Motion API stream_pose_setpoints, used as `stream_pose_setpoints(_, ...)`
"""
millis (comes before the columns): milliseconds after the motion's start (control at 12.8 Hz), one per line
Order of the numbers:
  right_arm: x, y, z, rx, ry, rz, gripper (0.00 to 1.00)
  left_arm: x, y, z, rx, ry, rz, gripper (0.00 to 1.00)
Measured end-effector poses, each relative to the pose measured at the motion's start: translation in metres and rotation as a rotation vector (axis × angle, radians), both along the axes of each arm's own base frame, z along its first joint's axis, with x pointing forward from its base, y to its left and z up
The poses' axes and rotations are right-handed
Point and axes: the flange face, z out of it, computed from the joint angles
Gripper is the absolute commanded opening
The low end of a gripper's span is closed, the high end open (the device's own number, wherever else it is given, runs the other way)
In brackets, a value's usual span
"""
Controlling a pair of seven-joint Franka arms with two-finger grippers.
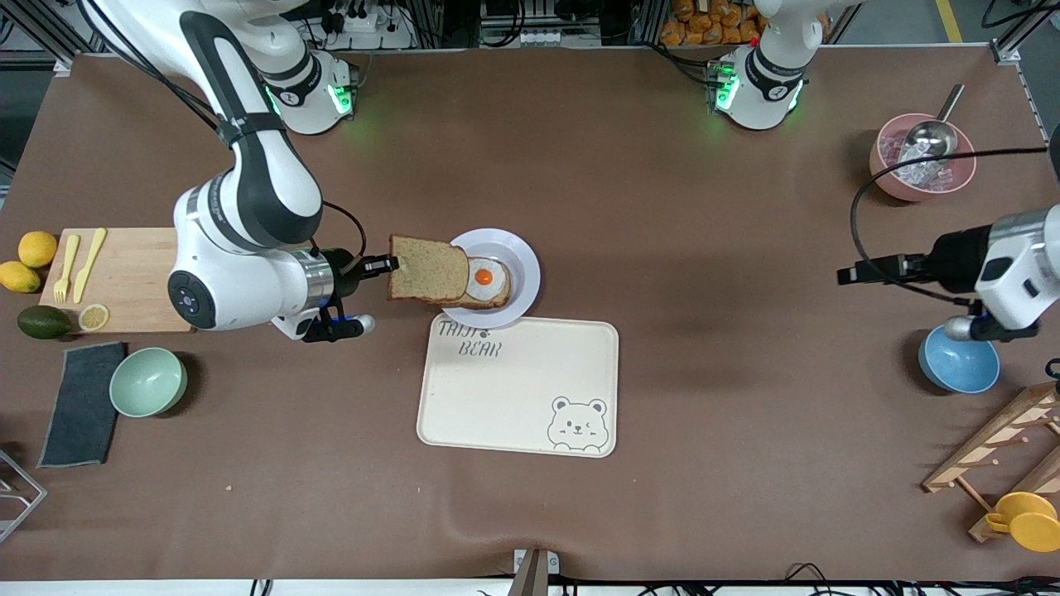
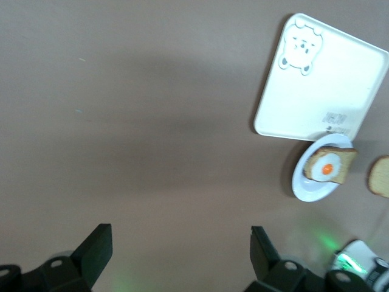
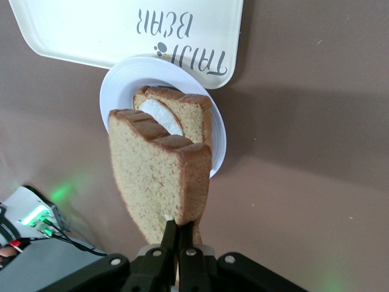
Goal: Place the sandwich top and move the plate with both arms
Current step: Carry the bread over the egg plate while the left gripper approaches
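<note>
A broad table (image 1: 662, 190) covered in matte brown sheeting fills the scene, its 12 o'clock edge lined with metal framing, cables and the green-lit bases of two white jointed robot arms.

The right arm (image 1: 248, 190) reaches in from the 10 o'clock corner. Its black end effector (image 1: 391, 265) is clamped on the crust edge of the sandwich top (image 1: 426, 269), a plain slice of speckled light-brown wholemeal bread, held in the air over the rim of the small round pale lavender-white plate (image 1: 522, 265). On that plate, near the table's centre, lies a second bread slice bearing a fried egg (image 1: 487, 281); the held slice overlaps it in the front view.

The left arm (image 1: 1006, 265) is moving at 3 o'clock, its end effector (image 2: 181, 246) over bare table with fingers standing wide apart and nothing between them.

Touching the plate at its 6 o'clock edge sits a cream rectangular tray (image 1: 513, 397) printed with a bear drawing.

At 9 o'clock a pale wooden cutting board (image 1: 132, 277) carries yellow plastic cutlery (image 1: 79, 265) and a lemon slice (image 1: 93, 316), with whole lemons (image 1: 29, 261) and a dark avocado (image 1: 43, 322) beside it. A grey cloth (image 1: 83, 403) and a mint-green bowl (image 1: 148, 381) lie nearer the camera.

Toward 2 o'clock a pink bowl (image 1: 890, 178) holds a metal scoop (image 1: 932, 132). A blue bowl (image 1: 956, 364), a wooden rack (image 1: 1002, 451) and a yellow cup (image 1: 1027, 520) occupy the 4 o'clock corner.
</note>
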Motion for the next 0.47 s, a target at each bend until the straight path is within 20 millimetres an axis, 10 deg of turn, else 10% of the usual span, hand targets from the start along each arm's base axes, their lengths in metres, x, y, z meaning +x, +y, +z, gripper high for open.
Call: stream_pose_setpoints(467, -0.019, 0.028, -0.022, 0.028, -0.016, 0.006, 0.00, 0.008, -0.056, -0.130, -0.192, 0.069, 0.072, 1.00)
